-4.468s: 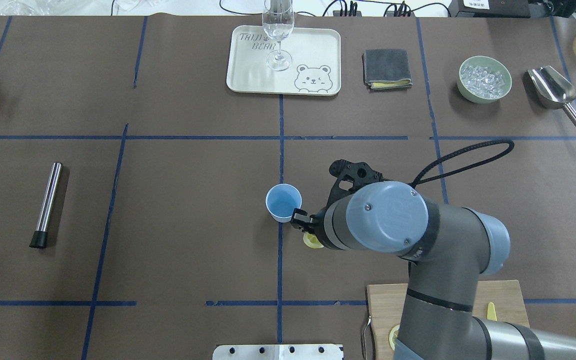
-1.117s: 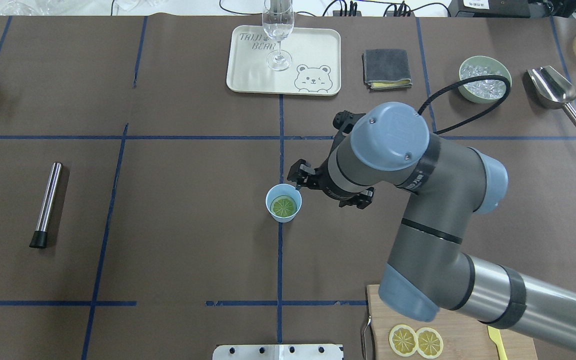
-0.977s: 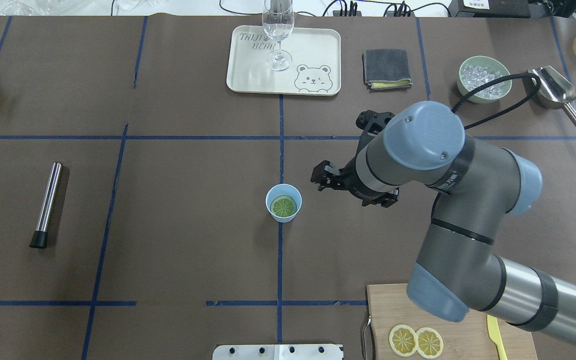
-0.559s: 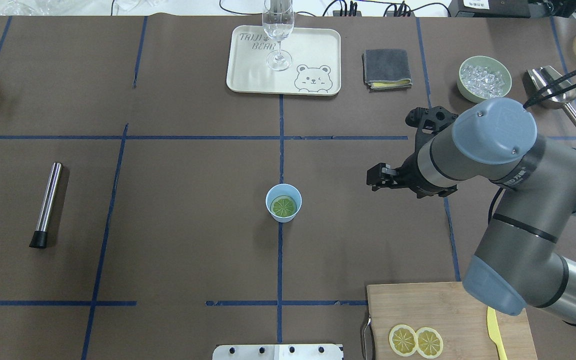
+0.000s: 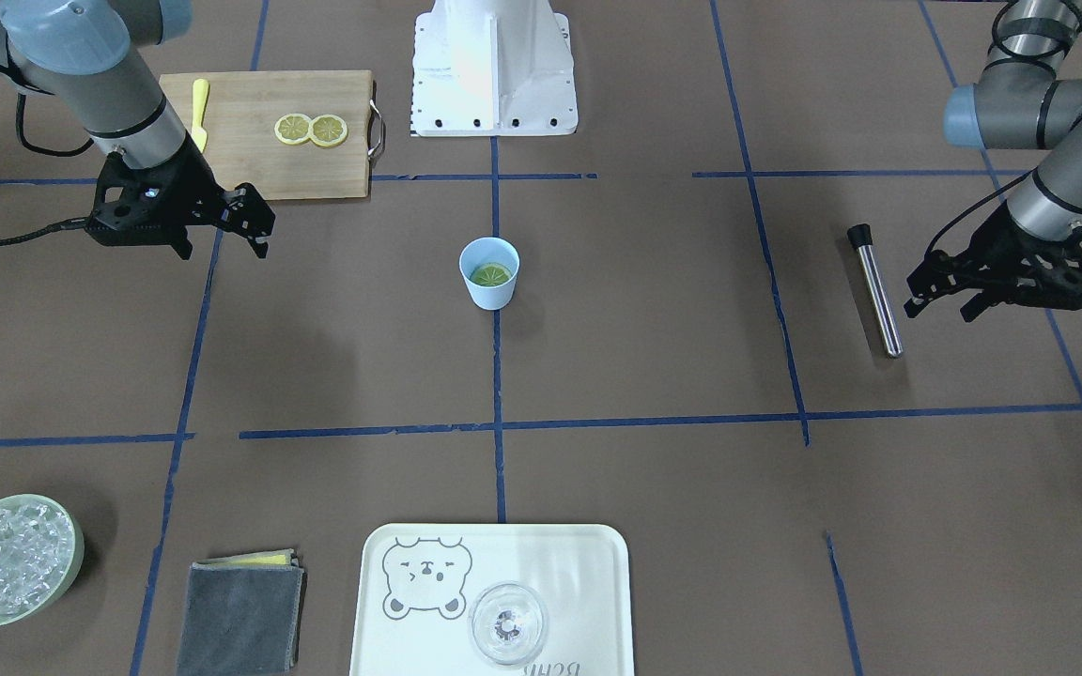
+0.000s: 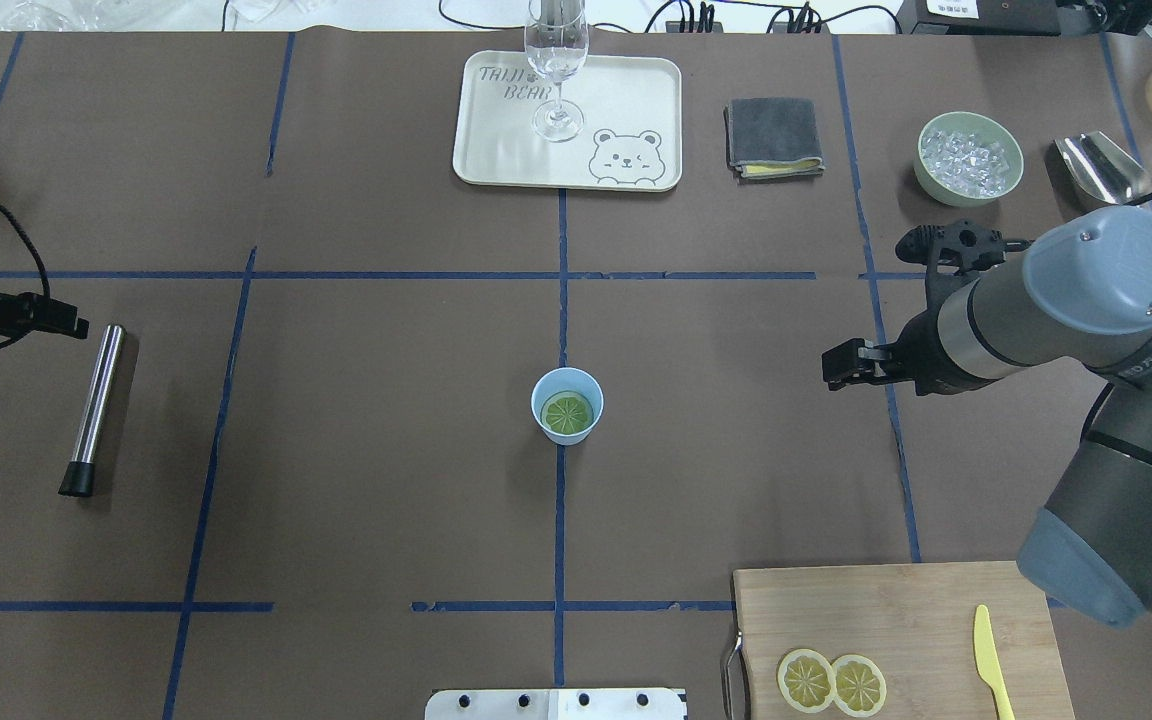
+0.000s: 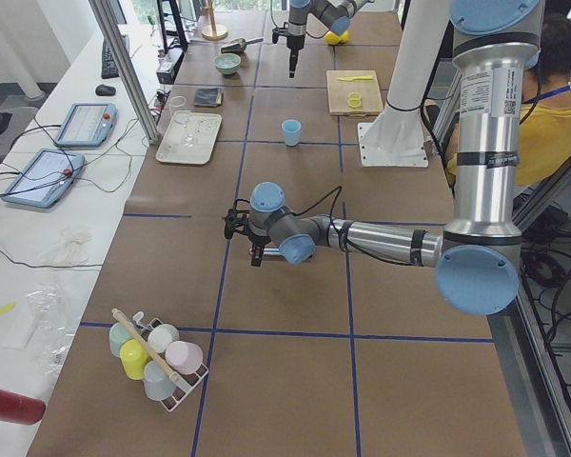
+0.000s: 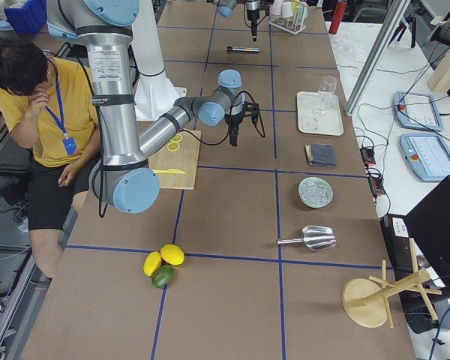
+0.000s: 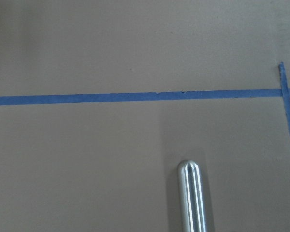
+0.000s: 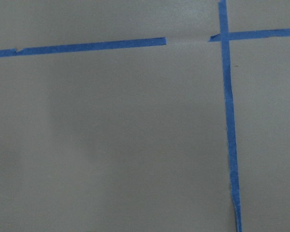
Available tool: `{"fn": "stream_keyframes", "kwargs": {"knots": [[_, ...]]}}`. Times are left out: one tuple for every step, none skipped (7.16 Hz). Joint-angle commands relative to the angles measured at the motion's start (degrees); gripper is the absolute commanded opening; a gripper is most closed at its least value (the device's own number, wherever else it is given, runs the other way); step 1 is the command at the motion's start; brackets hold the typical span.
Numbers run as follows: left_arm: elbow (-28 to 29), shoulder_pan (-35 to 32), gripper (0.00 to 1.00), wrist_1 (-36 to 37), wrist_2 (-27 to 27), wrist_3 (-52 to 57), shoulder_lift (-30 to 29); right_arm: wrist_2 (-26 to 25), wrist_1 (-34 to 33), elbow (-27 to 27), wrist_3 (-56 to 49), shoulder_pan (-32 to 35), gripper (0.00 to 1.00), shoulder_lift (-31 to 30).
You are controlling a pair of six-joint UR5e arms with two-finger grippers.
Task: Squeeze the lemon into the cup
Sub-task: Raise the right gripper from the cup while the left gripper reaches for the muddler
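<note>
Right claw (image 5: 222, 235) — jaws spread wide, nothing held — hangs over the counter (image 5: 644, 329). Lemon (image 5: 491, 274) lies inside the cup (image 5: 488, 293), well apart from the right claw, between the two claws. Left claw (image 5: 943, 305), also spread, hovers just beside the steel rod (image 5: 876, 291).

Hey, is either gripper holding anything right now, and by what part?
Nothing is held. The right gripper and left gripper hang open and empty; the lemon lies inside the cup.

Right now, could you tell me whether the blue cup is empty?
Not empty: a lemon slice lies inside the blue cup.
</note>
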Motion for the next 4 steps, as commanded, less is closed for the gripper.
{"fn": "stream_keyframes", "kwargs": {"knots": [[1.98,4.74,0.85,5.56,0.89,0.29,-3.50,0.26,2.00,-0.33,-0.09,0.01,1.00,-0.99],[1.89,5.20,0.82,5.66,2.20,0.64,-2.90,0.17,2.09,-0.86,-0.09,-0.07,1.00,-0.72],[1.72,5.55,0.77,5.84,2.82,0.56,-2.81,0.26,2.09,-0.86,0.08,-0.08,1.00,-0.46],[1.20,5.73,0.66,6.36,2.92,0.64,-2.37,0.52,2.09,-0.86,0.08,-0.08,1.00,-0.46]]}}
